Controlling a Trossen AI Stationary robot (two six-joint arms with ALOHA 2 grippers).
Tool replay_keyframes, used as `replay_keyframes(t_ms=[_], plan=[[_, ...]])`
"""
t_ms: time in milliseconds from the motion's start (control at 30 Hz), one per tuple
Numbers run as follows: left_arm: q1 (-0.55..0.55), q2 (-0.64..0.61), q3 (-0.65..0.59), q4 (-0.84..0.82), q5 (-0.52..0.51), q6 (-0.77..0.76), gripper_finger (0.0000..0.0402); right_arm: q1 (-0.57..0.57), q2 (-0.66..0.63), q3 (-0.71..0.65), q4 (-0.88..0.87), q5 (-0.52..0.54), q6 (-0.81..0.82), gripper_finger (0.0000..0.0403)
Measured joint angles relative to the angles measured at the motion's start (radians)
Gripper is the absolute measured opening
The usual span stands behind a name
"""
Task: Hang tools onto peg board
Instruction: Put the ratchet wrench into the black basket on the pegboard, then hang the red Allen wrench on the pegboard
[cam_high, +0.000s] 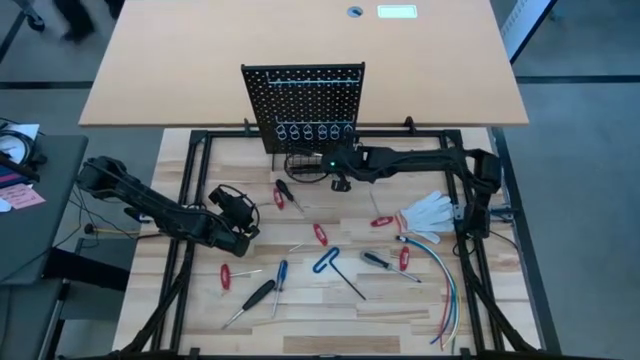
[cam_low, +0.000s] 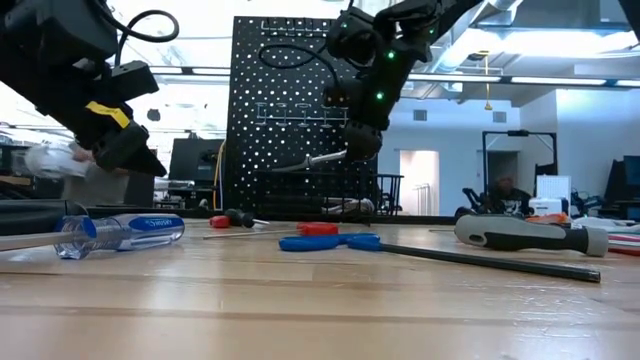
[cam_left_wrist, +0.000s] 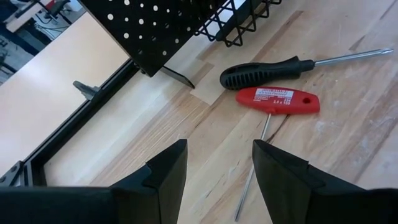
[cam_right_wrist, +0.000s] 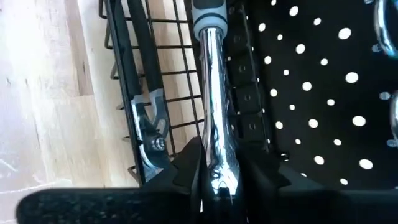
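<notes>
grey floor (cam_high: 580, 110), tan desk (cam_high: 200, 70), bright ceiling lights (cam_low: 560, 40).

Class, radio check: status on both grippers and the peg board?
Left gripper open, low over table. Right gripper fingers around chrome tool above basket at peg board. Nothing blocking.

Dark jointed arms, green LEDs

red T-handle hex key (cam_left_wrist: 277, 99): white label, print too small to read | no other legible text
</notes>
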Motion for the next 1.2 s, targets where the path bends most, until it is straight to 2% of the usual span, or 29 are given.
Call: replay_keyframes(t_ms=[267, 400, 567, 800, 900, 1033, 1133, 1200], plan=[[0.0, 0.0, 0.0, 0.0, 0.0, 0.0, 0.0175, -0.005, -0.001, 0.0, 0.014, 0.013, 0.003, 0.0178], [0.0, 0.0, 0.0, 0.0, 0.0, 0.0, 0.0175, -0.008, -0.001, 0.0, 0.014, 0.036, 0.008, 0.0198], [0.0, 0.0, 0.0, 0.0, 0.001, 0.0, 0.0175, 0.035, -0.028, 0.0, 0.015, 0.04, 0.008, 0.0188], [0.0, 0.0, 0.0, 0.0, 0.001, 0.002, 0.0175, 0.186, -0.071, 0.0, 0.025, 0.036, 0.039, 0.0158], [0.0, 0.0, 0.0, 0.0, 0.001, 0.001, 0.0175, 0.263, -0.072, -0.004, 0.056, -0.022, 0.12, 0.015], [-0.007, 0.0, 0.0, 0.011, 0.007, 0.005, 0.0175, 0.36, -0.043, -0.089, 0.259, -0.198, 0.227, 0.0142], [-0.021, 0.0, 0.0, 0.072, 0.025, 0.072, 0.0175, 0.431, -0.011, -0.16, 0.313, -0.206, 0.349, 0.0137], [-0.029, 0.0, 0.0, 0.156, 0.078, 0.158, 0.0175, 0.469, -0.01, -0.193, 0.309, -0.179, 0.446, 0.0135]])
